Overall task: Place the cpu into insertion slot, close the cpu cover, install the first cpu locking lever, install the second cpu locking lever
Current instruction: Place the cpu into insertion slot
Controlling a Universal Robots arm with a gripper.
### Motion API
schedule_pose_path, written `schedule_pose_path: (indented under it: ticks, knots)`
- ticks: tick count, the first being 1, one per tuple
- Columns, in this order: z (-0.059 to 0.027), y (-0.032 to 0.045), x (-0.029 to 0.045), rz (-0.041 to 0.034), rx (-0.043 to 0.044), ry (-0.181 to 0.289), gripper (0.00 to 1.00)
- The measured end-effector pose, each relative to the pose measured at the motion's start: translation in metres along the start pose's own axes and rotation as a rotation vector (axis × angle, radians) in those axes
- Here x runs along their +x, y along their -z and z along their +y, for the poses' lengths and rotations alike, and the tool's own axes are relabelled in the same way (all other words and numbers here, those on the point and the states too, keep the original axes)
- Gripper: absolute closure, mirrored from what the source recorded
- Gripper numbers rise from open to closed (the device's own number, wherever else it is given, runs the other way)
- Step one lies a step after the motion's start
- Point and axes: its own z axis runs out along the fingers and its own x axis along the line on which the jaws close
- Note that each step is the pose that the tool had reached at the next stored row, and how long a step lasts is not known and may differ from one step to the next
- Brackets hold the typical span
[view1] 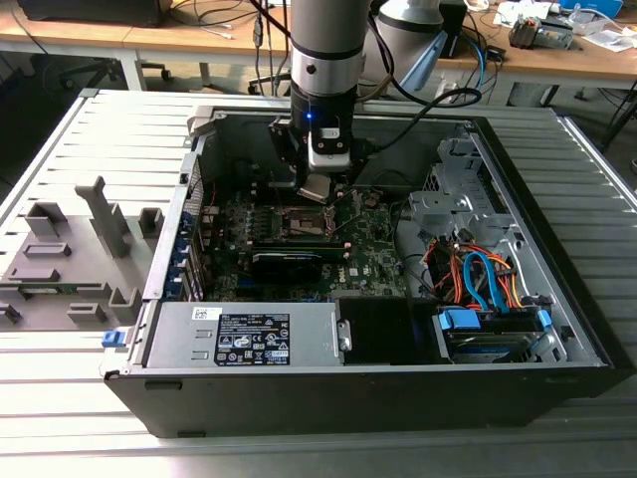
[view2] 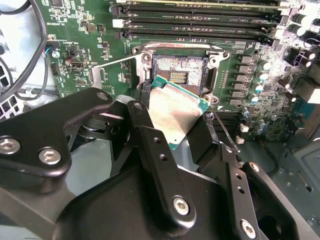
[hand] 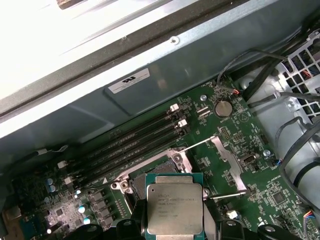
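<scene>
At the near edge of the slatted grey worktop (view1: 60,398) lies an open computer case (view1: 378,398), its open side facing up. Just inside the case's near wall sits a grey power supply (view1: 249,334). Orange and blue cables (view1: 478,279) are bunched in the near corner at the exterior view's right. A grey plastic fixture (view1: 70,249) stands on the worktop beside the case, at the exterior view's left.

Further in, the green motherboard (view1: 368,249) covers the case floor. The arm reaches down over it, and the gripper (view1: 317,189) is clamped on the cpu (view1: 315,185), with black fingers (view2: 145,135) pressing two opposite edges. In the first wrist view the cpu (view2: 175,112) (hand: 174,210) shows its silvery top and green border, in the second its underside. It is held tilted over the far rim of the insertion slot (view2: 180,70) and is not seated. Whether its edge touches the rim cannot be told. The slot is uncovered, its dark contact field bare inside a metal frame. Two thin locking levers (view2: 117,61) stick out free, one on each side of the slot.

Beyond the slot run long black memory slots (view2: 200,22), then the case's far wall. Past the worktop's far edge stand wooden benches (view1: 179,40).
</scene>
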Motion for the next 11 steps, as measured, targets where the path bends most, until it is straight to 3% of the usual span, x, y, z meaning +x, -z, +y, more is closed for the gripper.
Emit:
schedule_pose_path:
  ticks: [11]
  knots:
    - [0.0, 0.0, 0.0, -0.0018, -0.0002, -0.02, 0.46]
